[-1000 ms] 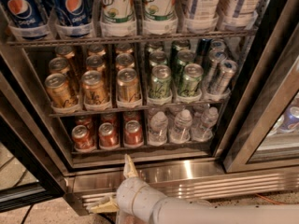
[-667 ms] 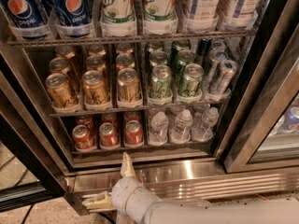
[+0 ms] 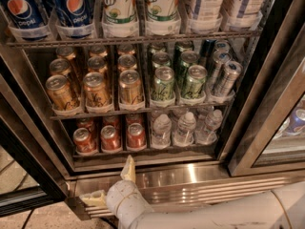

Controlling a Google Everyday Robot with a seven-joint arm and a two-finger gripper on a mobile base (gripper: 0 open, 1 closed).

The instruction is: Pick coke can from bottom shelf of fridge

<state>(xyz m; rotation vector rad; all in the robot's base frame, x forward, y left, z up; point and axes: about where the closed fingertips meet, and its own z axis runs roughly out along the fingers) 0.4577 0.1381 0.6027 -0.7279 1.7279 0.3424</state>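
The fridge (image 3: 190,175) stands open in front of me. Its bottom shelf (image 3: 143,152) holds three lanes of red coke cans at the left, the front ones being left (image 3: 84,140), middle (image 3: 110,138) and right (image 3: 136,136), with more behind. My gripper (image 3: 111,183) is low at the front, below the shelf lip and in front of the steel base panel. Its fingers are spread wide apart: one cream fingertip (image 3: 127,168) points up toward the right coke can, the other (image 3: 92,198) sticks out to the left. It holds nothing.
Small water bottles (image 3: 185,128) fill the right half of the bottom shelf. The rack above holds gold-bronze cans (image 3: 96,92) and green cans (image 3: 164,84). Pepsi and 7UP bottles (image 3: 119,8) stand on top. The black door frame (image 3: 28,175) is at left, another cooler door (image 3: 276,123) at right.
The gripper has shifted slightly left in view, its left finger swinging further outward. The cans have not moved.
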